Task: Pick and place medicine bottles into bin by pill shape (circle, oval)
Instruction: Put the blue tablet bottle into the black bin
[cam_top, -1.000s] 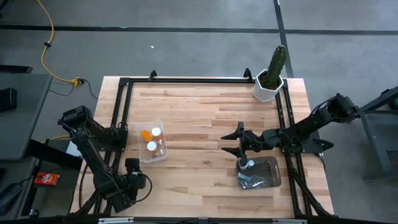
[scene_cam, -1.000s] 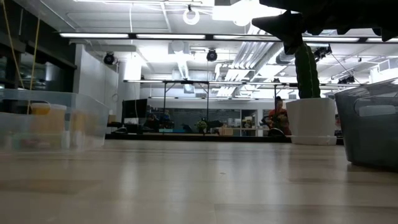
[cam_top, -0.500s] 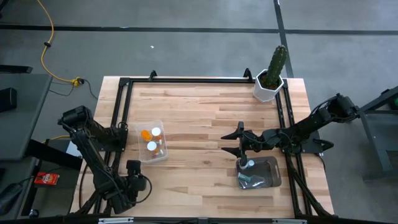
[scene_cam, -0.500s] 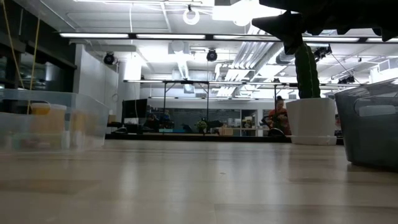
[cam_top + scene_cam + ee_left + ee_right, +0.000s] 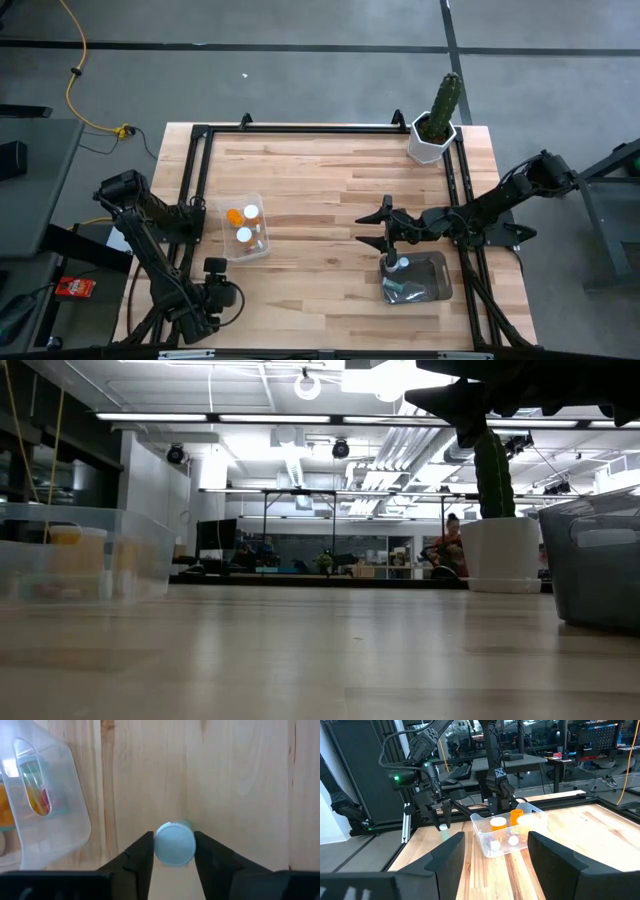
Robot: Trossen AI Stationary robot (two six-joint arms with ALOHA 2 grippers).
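A small medicine bottle with a white round cap (image 5: pixel 175 844) and a pale green body stands on the wood near the table's front left, close to the clear bin (image 5: pixel 245 228). That bin holds orange bottles (image 5: pixel 236 214). My left gripper (image 5: pixel 175 862) points steeply down and is shut on this bottle; in the right wrist view the left gripper (image 5: pixel 443 817) shows with the bottle's white cap (image 5: pixel 443 827) at its tips. My right gripper (image 5: pixel 362 230) hangs open and level just beyond the grey bin (image 5: pixel 415 278), with nothing between its fingers. My left gripper pinches the bottle's white cap (image 5: pixel 159 845) between its two fingers, one on each side of the cap's rim. The fingers come from above, slanting steeply down. The bottle stands upright; whether its base still touches the table I cannot tell.
A white pot with a green cactus (image 5: pixel 435 130) stands at the far right corner. The grey bin holds a white-capped bottle (image 5: pixel 403 264). A black frame (image 5: pixel 300 128) runs round the table's edges. Bare wood lies between the two bins.
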